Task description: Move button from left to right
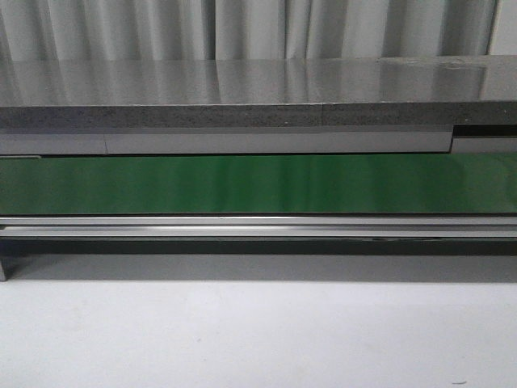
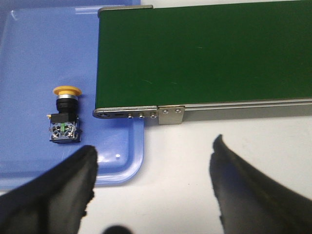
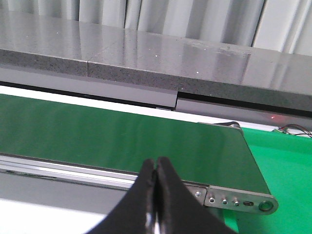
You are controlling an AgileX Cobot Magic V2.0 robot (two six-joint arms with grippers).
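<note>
The button (image 2: 65, 115), a yellow-orange cap on a black boxy body with green marks, lies on its side on a blue tray (image 2: 34, 58) in the left wrist view, beside the conveyor's end. My left gripper (image 2: 153, 151) is open and empty, hovering over the white table and the tray's corner, apart from the button. My right gripper (image 3: 156, 163) is shut and empty, in front of the green belt (image 3: 122, 141) near its other end. Neither gripper nor the button shows in the front view.
A green conveyor belt (image 1: 258, 183) with a metal frame (image 1: 258, 226) runs across the table. A grey stone shelf (image 1: 242, 89) stands behind it. The belt's metal end bracket (image 2: 141, 114) overlaps the tray. A bright green surface (image 3: 287, 161) lies past the belt's right end.
</note>
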